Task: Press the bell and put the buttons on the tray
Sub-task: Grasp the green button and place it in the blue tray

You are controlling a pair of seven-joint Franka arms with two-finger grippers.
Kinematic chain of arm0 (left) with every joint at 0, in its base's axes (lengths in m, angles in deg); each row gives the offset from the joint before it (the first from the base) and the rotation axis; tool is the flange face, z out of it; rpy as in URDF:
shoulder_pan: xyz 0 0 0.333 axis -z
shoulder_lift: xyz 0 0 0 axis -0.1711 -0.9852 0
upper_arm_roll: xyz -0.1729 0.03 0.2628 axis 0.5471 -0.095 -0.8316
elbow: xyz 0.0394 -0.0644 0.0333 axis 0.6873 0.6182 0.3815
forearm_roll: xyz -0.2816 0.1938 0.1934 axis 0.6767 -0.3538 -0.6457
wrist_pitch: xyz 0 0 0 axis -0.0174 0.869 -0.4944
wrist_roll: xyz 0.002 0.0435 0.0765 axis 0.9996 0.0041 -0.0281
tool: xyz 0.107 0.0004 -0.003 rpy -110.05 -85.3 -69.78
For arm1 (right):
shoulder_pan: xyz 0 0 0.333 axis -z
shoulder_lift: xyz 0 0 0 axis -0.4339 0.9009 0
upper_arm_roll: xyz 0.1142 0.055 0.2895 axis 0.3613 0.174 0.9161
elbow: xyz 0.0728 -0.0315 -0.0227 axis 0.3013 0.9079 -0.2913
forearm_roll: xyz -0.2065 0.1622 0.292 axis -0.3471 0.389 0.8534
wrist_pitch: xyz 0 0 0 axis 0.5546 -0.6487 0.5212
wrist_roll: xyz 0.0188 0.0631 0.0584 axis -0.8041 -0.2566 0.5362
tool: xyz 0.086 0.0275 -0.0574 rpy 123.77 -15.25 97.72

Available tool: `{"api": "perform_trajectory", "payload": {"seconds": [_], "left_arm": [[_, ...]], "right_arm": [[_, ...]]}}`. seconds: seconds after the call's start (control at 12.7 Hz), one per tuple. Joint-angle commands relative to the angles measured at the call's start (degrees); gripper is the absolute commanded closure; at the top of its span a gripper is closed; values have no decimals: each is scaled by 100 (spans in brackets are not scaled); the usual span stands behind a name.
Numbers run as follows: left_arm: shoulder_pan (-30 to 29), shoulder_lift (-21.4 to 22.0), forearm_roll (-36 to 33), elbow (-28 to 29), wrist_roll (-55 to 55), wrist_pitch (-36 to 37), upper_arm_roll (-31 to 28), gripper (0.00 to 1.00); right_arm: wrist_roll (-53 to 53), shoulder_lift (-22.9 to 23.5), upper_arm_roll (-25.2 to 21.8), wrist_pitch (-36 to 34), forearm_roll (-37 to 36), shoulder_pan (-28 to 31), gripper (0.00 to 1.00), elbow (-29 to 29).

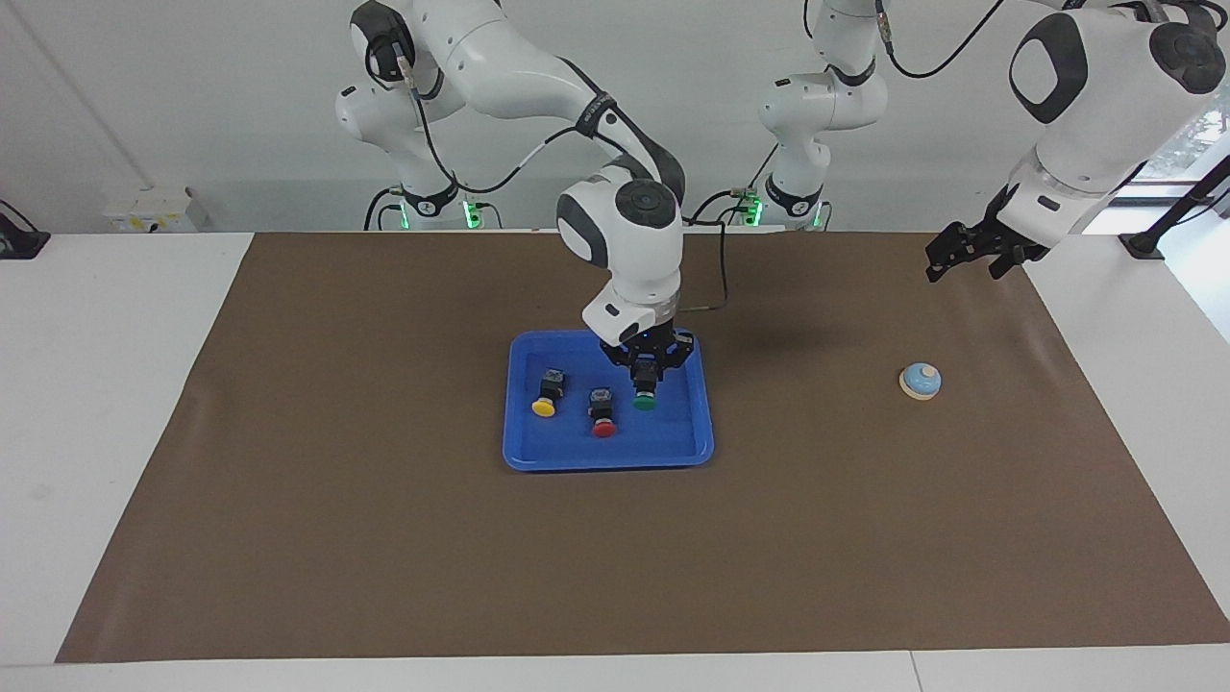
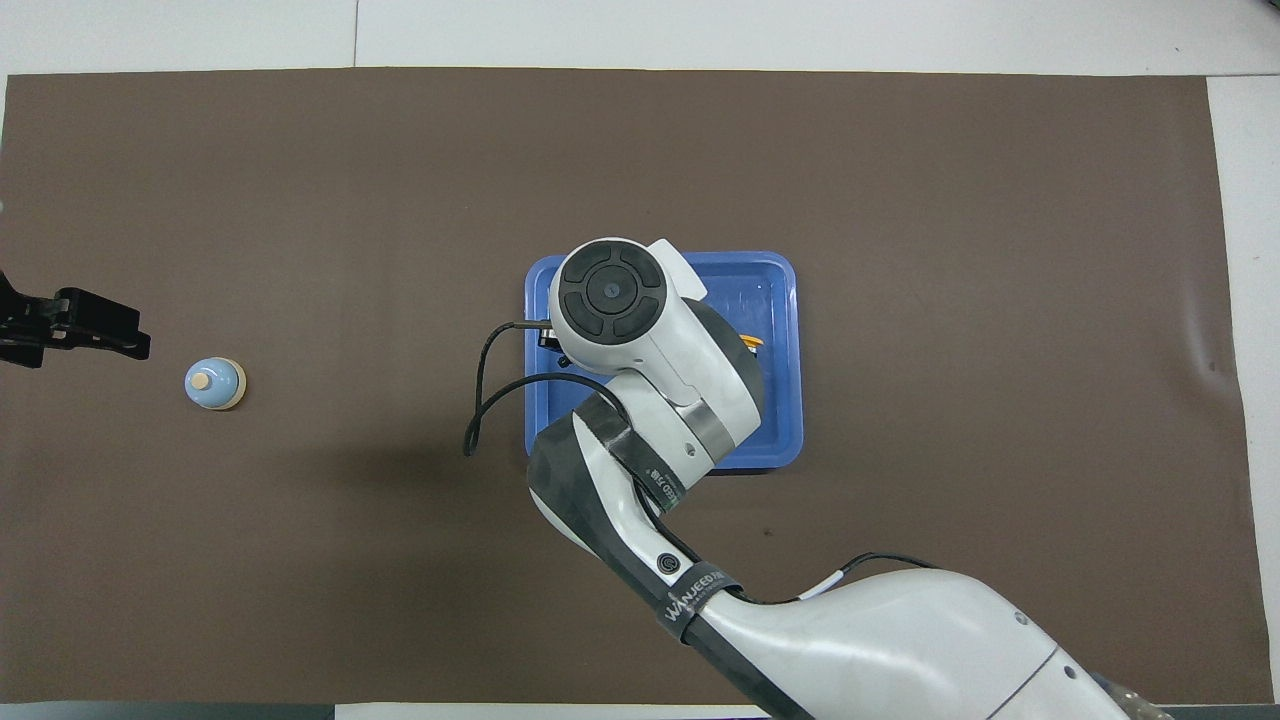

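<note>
— Well, how far along are they?

— Nearly done with the buttons, I'd say. The yellow button [image 1: 544,395] and the red button [image 1: 602,413] already lie in the blue tray [image 1: 701,442]. The right gripper [image 1: 646,377] has its fingers clamped on the green button [image 1: 645,392] and holds it low over the tray, at the red one's three o'clock seen across the desk [image 1: 865,538]. Whether it touches the tray floor I can't tell. From overhead the arm hides it.

— And the bell?

— The bell [image 1: 921,381] sits alone toward the left arm's end. The left gripper [image 1: 966,252] waits in the air at its one o'clock, fingers spread, empty. If it's been rung, nothing shows it.

— Which way do the buttons point?

— All three alike: long axis running away from the robots, black bodies toward twelve, caps toward six.
</note>
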Motion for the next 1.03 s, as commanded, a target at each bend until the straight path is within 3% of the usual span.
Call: {"api": "perform_trajectory", "payload": {"seconds": [0.0, 0.32, 0.47, 0.55, 0.63, 0.79, 0.95], "left_arm": [[21, 56, 25, -34, -42, 109, -36, 0], [21, 56, 25, -34, -42, 109, -36, 0], [21, 56, 25, -34, -42, 109, -36, 0], [21, 56, 25, -34, -42, 109, -36, 0], [21, 56, 25, -34, -42, 109, -36, 0], [21, 56, 25, -34, -42, 109, -36, 0], [21, 56, 25, -34, -42, 100, -36, 0]], "right_arm": [[-130, -96, -23, 473, -116, 1, 100, 474], [-410, -333, -23, 1159, -116, -130, 100, 1309], [-525, -342, -23, 1109, -116, -131, 100, 1337], [-543, -351, -23, 1091, -116, -131, 28, 1328], [-682, -342, -23, 1038, -116, -140, 0, 1258], [-956, -499, -41, 539, -98, 8, 0, 987], [-834, -859, -23, 187, -63, 604, 0, 880]]}}
